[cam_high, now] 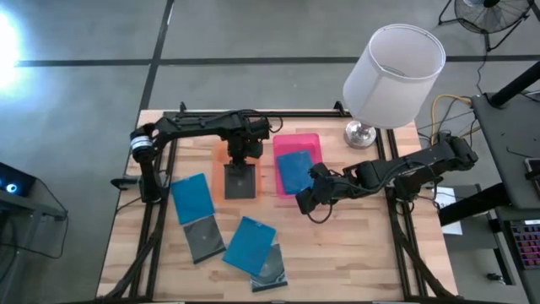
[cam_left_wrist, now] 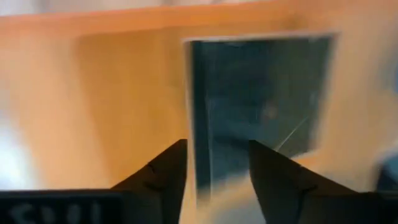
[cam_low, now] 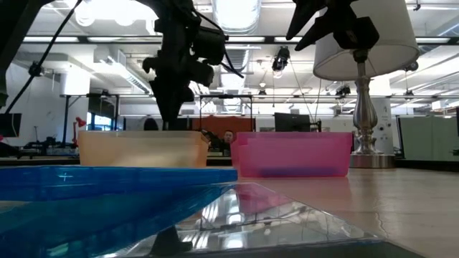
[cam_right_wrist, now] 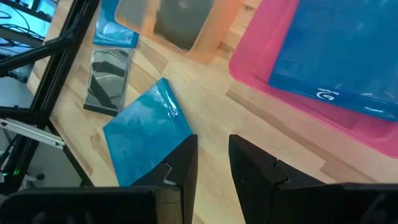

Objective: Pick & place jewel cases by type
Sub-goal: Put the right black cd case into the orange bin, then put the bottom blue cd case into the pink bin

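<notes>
My left gripper hangs open over the orange tray, fingers pointing down. A dark grey jewel case lies flat in that tray; in the left wrist view the case fills the space beyond my open fingers. My right gripper is open with a narrow gap above bare table, just near of the pink tray, which holds a blue case. On the table lie a blue case, a grey case, another blue case and a grey one partly under it.
A white-shaded lamp on a metal foot stands at the table's far right corner, close to my right arm. The black frame rails run along both sides. Bare wood lies at the near right.
</notes>
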Robot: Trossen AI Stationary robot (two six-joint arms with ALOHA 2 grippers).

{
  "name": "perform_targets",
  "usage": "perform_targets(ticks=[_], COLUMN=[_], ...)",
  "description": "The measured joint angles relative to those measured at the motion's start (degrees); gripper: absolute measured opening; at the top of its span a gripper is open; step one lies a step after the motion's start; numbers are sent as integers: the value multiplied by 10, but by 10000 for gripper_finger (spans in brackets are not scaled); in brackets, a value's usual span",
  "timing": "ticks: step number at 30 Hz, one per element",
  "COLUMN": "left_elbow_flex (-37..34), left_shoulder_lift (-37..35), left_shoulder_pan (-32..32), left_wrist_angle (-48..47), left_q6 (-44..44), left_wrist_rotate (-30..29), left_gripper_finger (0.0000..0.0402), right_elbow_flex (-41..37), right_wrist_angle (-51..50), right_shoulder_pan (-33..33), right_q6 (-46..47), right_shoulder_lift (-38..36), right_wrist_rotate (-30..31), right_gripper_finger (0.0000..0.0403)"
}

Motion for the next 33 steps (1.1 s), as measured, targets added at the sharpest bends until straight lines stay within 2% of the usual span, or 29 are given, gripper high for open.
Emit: perform_targets(ticks=[5,7,10,14,16,20,23,26,30,33], left_elbow_flex=[4,16,34,33,20,-16,-49,-88,-159,-222], left_shoulder_lift=[-8,-24,-63,-121,-149,-201,-221,-228,-227,-223], left_shoulder_pan=[0,3,1,-30,-72,-189,-278,-357,-445,-485], left_wrist_angle=[0,-1,-1,6,15,60,105,145,214,287], left_q6=[11,9,-57,-244,-324,-455,-564,-622,-705,-788], left_wrist_rotate=[-144,-163,-110,20,36,26,20,14,-27,-39], left_gripper_finger=[196,203,206,206,206,206,206,206,207,207], right_elbow_flex=[0,-1,-1,-3,-9,-37,-67,-101,-126,-124], right_wrist_angle=[0,0,0,2,6,49,115,203,300,321], right_shoulder_pan=[0,0,0,0,-1,-1,0,-1,5,21], right_q6=[-2,-6,-16,-21,-33,-56,-61,-51,-23,12], right_shoulder_lift=[0,0,0,-1,-1,-1,-1,6,44,91], right_wrist_rotate=[0,-3,-12,-24,-53,-108,-124,-137,-180,-188], right_gripper_finger=[78,75,72,68,68,68,68,71,101,139])
